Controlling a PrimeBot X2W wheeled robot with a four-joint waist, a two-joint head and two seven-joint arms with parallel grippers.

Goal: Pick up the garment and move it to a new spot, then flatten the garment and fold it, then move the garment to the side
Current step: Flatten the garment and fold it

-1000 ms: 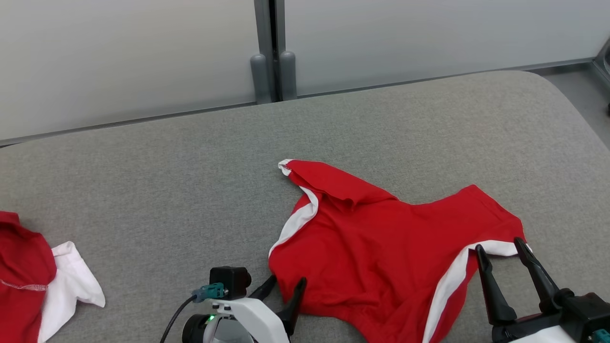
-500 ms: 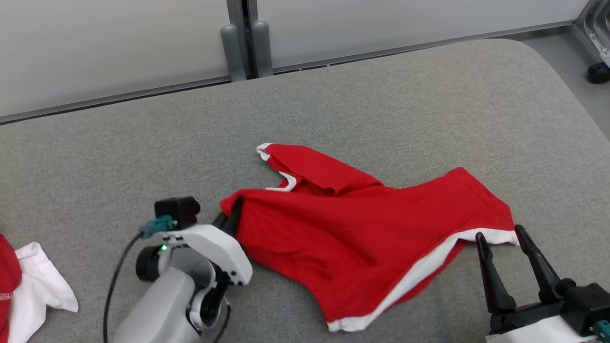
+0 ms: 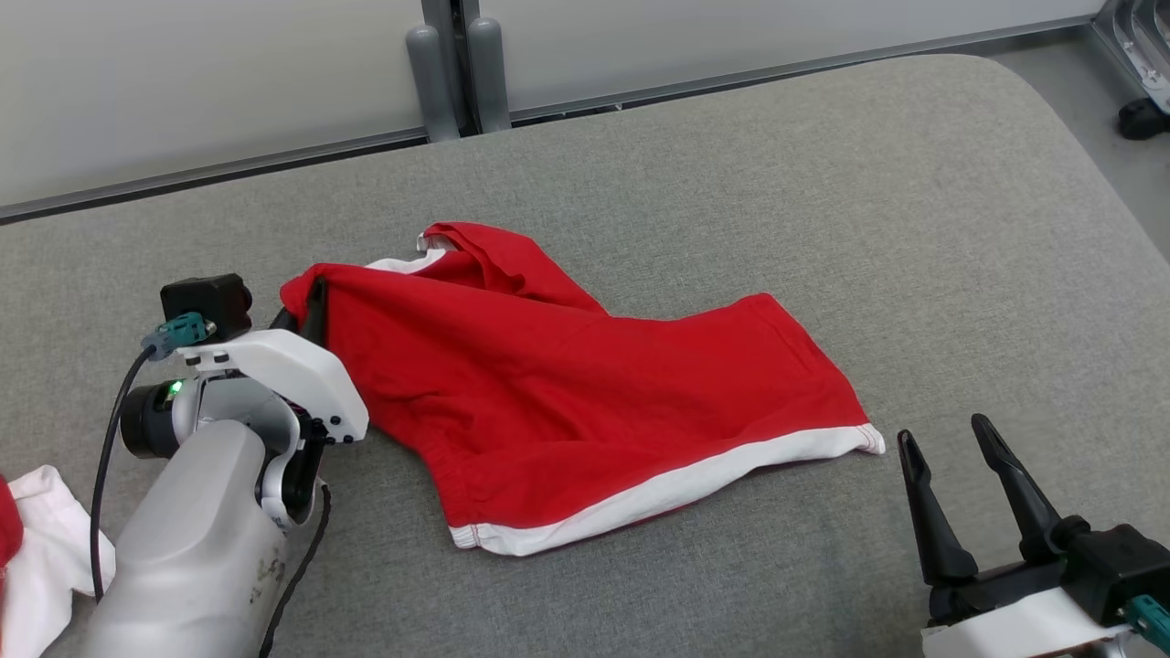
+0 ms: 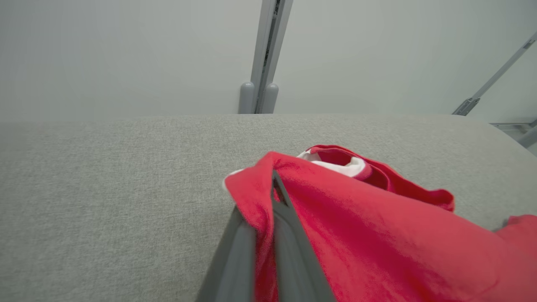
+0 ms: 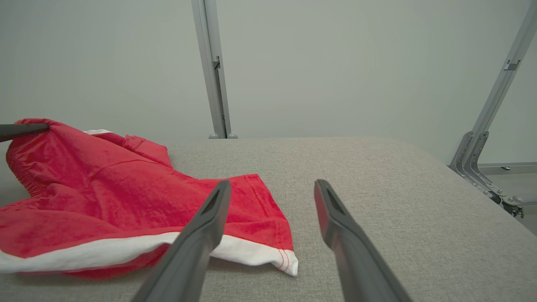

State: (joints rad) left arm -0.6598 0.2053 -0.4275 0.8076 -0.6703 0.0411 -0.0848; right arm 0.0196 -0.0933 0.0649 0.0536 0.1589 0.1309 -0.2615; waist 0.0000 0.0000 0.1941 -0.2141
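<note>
The garment (image 3: 585, 393) is a pair of red shorts with white trim, spread across the middle of the grey padded table (image 3: 731, 164). My left gripper (image 3: 309, 309) is shut on its upper left edge and holds that edge raised off the surface. In the left wrist view the fingers (image 4: 289, 235) pinch red cloth (image 4: 377, 235) between them. My right gripper (image 3: 944, 440) stands open at the lower right, just right of the garment's white-hemmed corner (image 5: 277, 258), touching nothing. In the right wrist view the garment (image 5: 105, 188) reaches from the left edge past behind the left finger.
Another red and white cloth (image 3: 37, 530) lies at the table's left front edge. A grey post (image 3: 452, 64) and pale wall panels stand behind the table. The floor and a metal frame (image 3: 1133, 64) show past the rounded right corner.
My left gripper closed on the garment's left edge and dragged it left and away from me. The garment turned and stretched out. The head camera shifted as well. The right gripper stayed open.
</note>
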